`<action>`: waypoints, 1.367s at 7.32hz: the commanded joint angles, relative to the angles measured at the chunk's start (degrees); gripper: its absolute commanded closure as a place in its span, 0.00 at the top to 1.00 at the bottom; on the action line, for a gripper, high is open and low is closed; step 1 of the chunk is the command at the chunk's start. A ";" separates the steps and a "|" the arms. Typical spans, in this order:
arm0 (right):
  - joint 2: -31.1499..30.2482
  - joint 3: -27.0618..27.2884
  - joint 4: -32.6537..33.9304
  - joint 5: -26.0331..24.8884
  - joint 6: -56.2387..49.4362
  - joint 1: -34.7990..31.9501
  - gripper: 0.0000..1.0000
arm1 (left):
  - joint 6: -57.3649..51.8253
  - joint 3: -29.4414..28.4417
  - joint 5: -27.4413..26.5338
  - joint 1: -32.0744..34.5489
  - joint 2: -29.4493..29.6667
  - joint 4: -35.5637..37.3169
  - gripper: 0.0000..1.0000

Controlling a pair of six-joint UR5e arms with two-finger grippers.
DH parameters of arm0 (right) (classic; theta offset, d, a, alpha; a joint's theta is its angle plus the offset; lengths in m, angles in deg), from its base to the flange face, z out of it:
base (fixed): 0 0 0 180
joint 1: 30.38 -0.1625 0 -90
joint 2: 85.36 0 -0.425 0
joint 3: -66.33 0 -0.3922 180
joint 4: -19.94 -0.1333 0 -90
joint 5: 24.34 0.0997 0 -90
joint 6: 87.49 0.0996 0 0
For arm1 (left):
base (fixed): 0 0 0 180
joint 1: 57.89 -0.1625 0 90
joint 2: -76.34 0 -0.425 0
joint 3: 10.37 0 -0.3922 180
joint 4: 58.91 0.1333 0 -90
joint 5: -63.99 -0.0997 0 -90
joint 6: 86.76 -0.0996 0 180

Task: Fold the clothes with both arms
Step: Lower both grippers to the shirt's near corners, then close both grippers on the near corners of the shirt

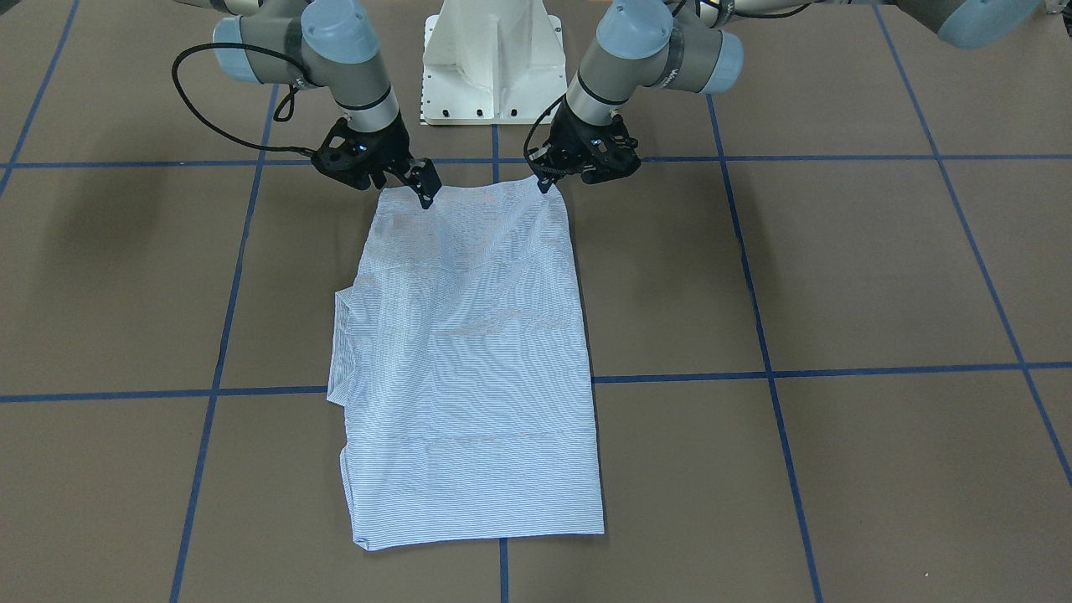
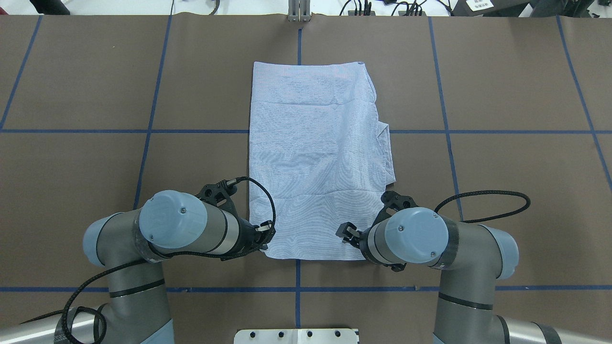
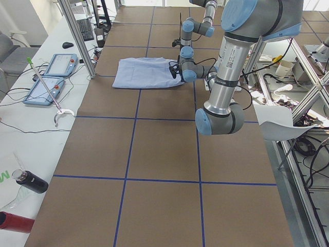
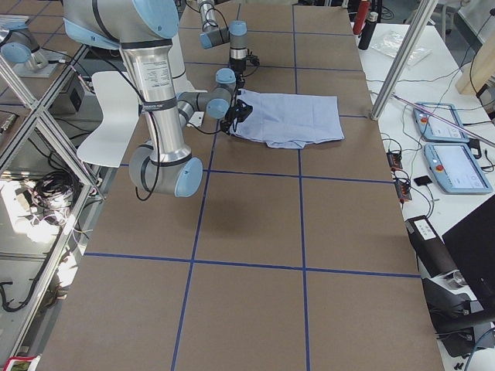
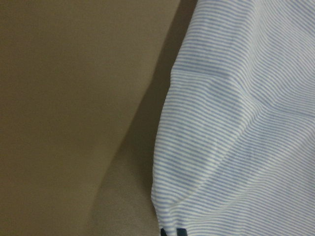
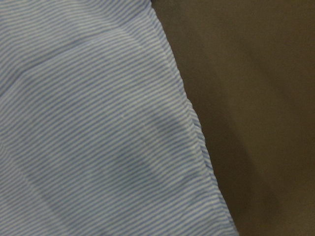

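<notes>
Two arms reach down from the robot's side of the table (image 1: 837, 268) in the front-facing view. The right gripper (image 1: 423, 191) is open just above one near corner of the shirt (image 1: 469, 360); the left gripper (image 1: 548, 180) pinches the other. That corner is lifted slightly, while the rest of the shirt lies flat as a folded rectangle running away from the robot.

Overhead, the left gripper (image 2: 265, 234) and right gripper (image 2: 345, 231) sit at the shirt's (image 2: 315, 157) near edge, wrists angled inward toward each other.

From either side view, the shirt (image 3: 146, 73) (image 4: 290, 116) lies far down the table, with both grippers at its robot-side end.

The left wrist view shows striped cloth (image 5: 241, 128) rising from the fingertips (image 5: 173, 232), with the table beside it. The right wrist view shows cloth (image 6: 93, 128) and table.
</notes>
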 commanded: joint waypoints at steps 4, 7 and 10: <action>0.27 0.03 -0.05 0.12 -0.29 -0.47 0.48 | 0.00 0.11 -0.09 0.45 -0.10 0.00 0.00; 0.27 0.20 -0.05 0.56 -0.47 -1.26 0.16 | 0.00 0.38 -0.09 0.63 -0.10 0.00 0.00; 0.36 2.66 -0.05 0.56 2.34 -1.62 0.00 | 0.00 1.25 -0.09 0.63 -0.10 0.00 0.00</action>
